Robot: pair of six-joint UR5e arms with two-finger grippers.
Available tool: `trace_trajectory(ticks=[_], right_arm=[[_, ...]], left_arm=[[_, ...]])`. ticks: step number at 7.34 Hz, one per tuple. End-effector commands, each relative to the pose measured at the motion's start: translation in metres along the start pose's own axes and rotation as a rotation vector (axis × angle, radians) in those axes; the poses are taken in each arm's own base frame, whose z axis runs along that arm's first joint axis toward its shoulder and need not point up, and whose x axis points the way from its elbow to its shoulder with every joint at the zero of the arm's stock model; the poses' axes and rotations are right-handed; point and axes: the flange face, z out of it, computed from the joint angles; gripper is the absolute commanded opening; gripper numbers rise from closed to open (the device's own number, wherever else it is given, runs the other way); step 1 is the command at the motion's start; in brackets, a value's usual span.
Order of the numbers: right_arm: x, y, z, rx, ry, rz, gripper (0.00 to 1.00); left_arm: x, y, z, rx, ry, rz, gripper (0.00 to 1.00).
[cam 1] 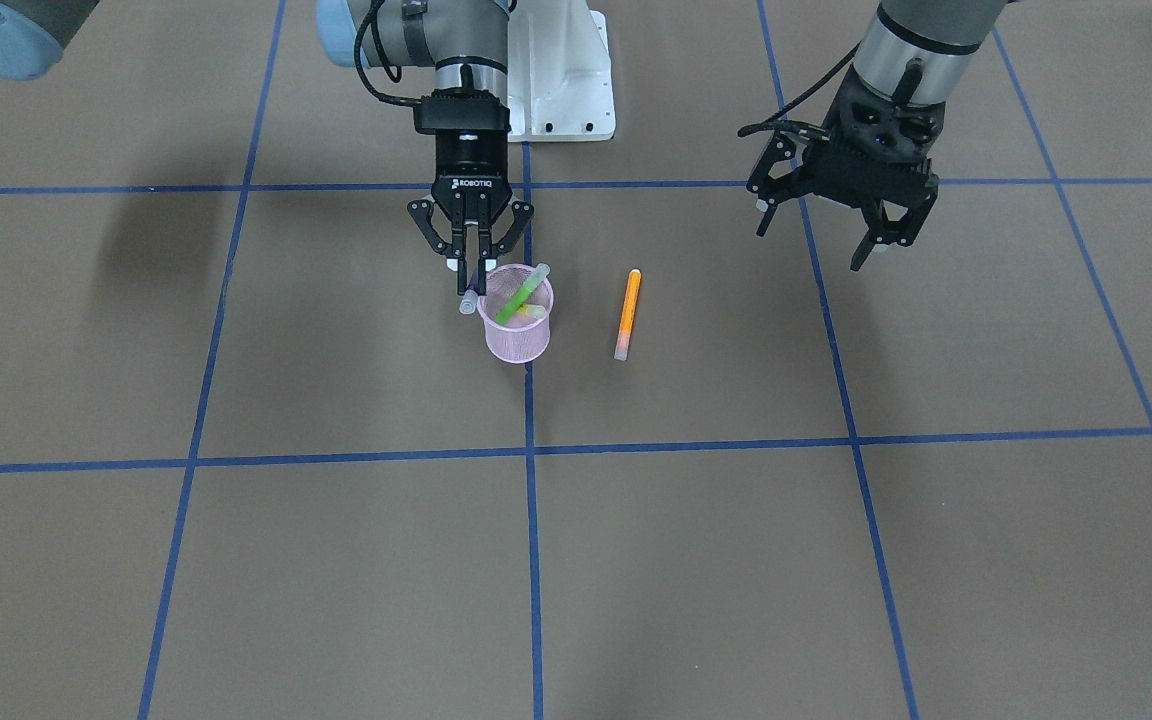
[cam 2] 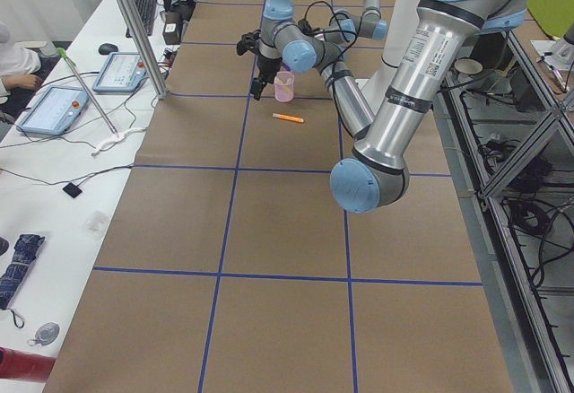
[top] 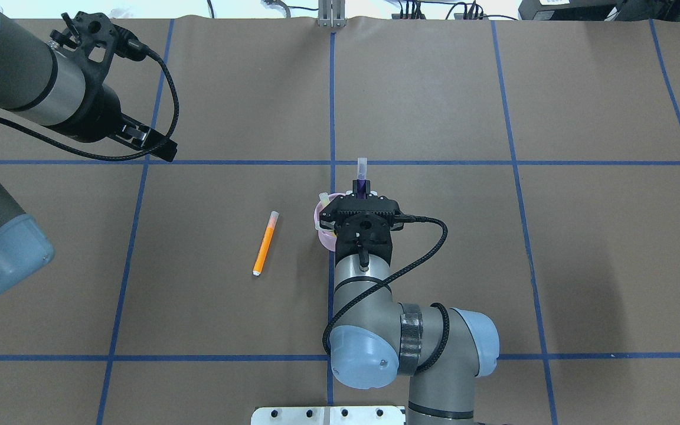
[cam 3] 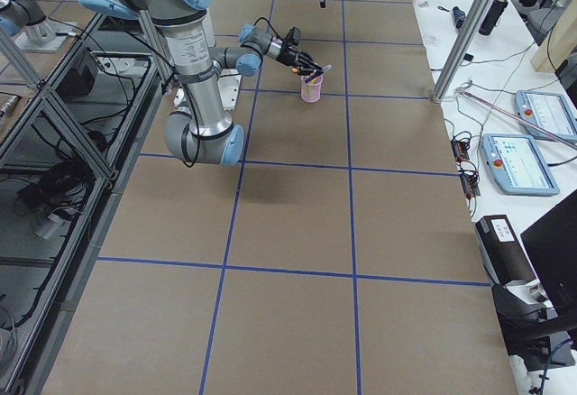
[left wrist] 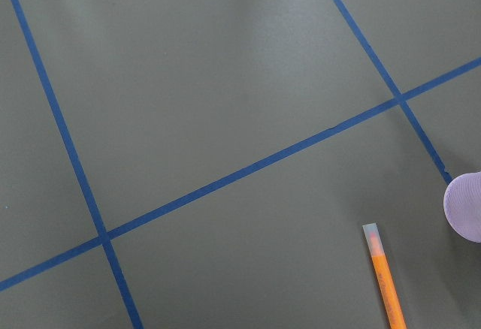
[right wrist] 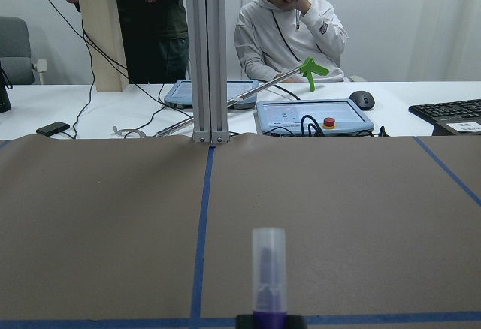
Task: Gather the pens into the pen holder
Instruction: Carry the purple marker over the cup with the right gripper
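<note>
Right jaws are clenched on the purple pen, its cap end jutting out just beside the holder rim, apparently not over the mouth. Risk: released here, it falls outside or tips the holder. Left jaws hang released, empty, well apart from the orange pen on the worktop. Pen-to-rim contact cannot be told. The overhead wrist hides most of the holder.
</note>
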Motion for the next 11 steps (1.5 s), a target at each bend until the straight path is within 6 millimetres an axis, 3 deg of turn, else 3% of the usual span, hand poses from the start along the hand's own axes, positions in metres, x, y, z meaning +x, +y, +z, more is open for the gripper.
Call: trace_trajectory(ticks=[1, 4, 11], right_arm=[[-0.006, 0.002, 0.002, 0.0, 0.001, -0.003, 0.01], [-0.023, -0.018, -0.009, 0.005, -0.025, -0.001, 0.0], [-0.02, 0.004, 0.007, 0.029, 0.012, -0.04, 0.0]], left_arm=[[0.0, 0.0, 0.0, 0.001, 0.001, 0.001, 1.0], [0.0, 0.0, 0.001, 0.0, 0.0, 0.0, 1.0], [-0.002, -0.004, 0.007, -0.006, -0.006, 0.001, 1.0]])
